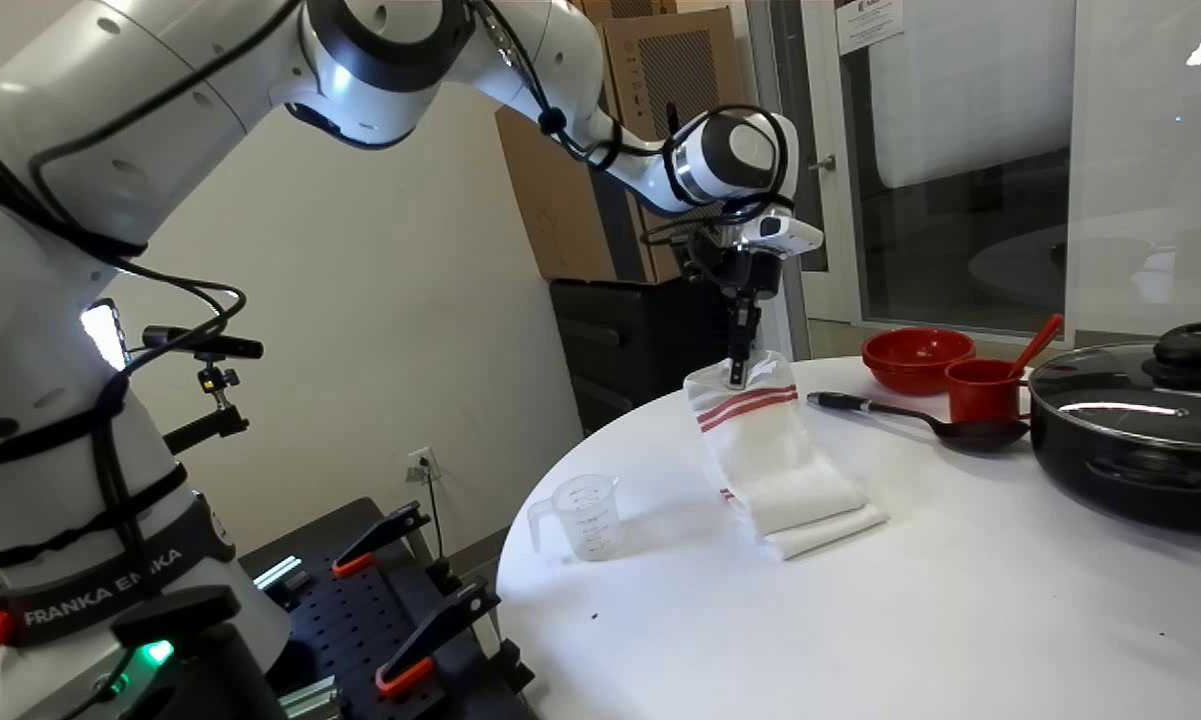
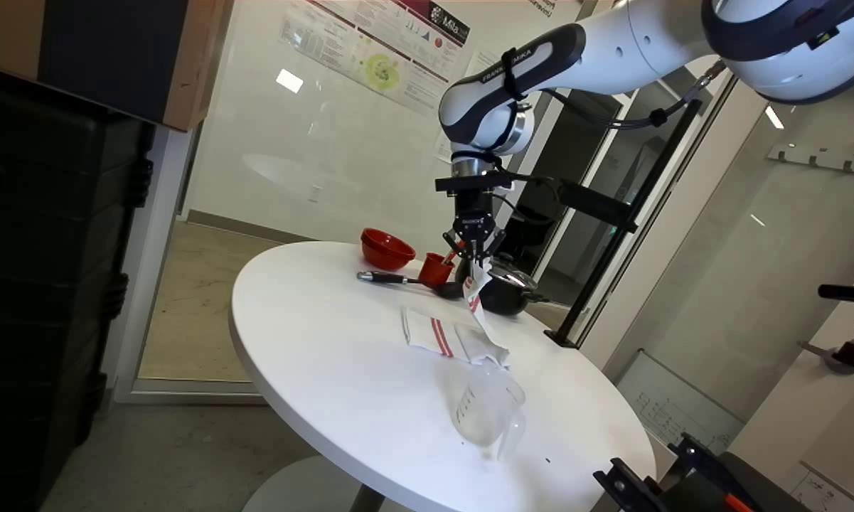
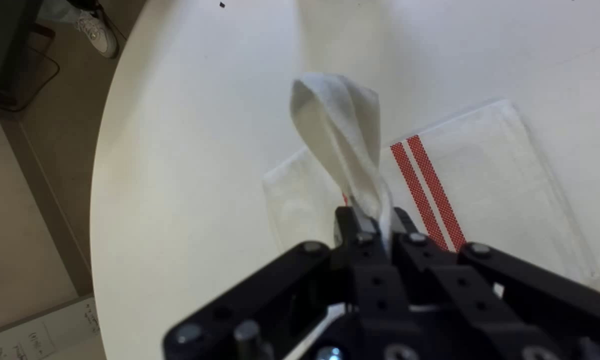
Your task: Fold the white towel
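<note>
Exterior views showed the arm extended over the round table, gripper pointing down, jaws clamped on a raised end of the white towel; the remainder lay folded on the table. Bare surface separated that remainder from the measuring cup and, in the wrist view, the table's edge. There, the fingers hid some towel.

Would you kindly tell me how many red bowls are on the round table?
2: an upper red bowl nested in a lower red bowl, both near the red mug; others may be hidden.
</note>
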